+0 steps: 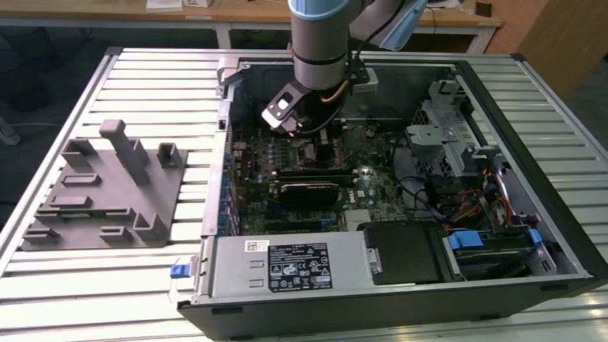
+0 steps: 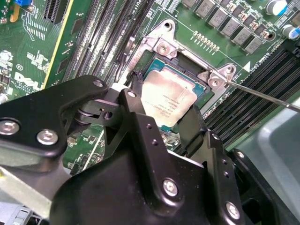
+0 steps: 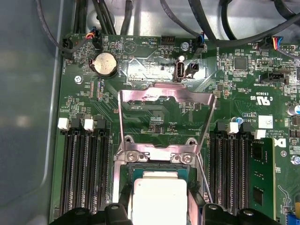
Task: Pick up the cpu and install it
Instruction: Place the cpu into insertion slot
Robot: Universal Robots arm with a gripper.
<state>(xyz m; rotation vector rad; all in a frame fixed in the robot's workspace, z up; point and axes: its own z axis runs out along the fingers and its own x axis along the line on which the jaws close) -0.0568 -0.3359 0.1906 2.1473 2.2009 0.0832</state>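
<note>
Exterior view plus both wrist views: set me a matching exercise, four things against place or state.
1. pale silver square cpu
2. grey plastic block with upright posts
3. round silver coin battery
4. shiny metal socket frame

a. on the slatted table, exterior view's left of the black case
b. swung up, open
c. at the socket, by the black gripper
d. in a round holder on the green motherboard

Pairs: 1-c, 2-a, 3-d, 4-b.

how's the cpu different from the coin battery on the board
The cpu is square; the battery is round. The cpu looks clearly larger than the battery. The cpu lies at the open socket, while the battery sits near the edge of the board. Both are flat, silvery metal.
</note>
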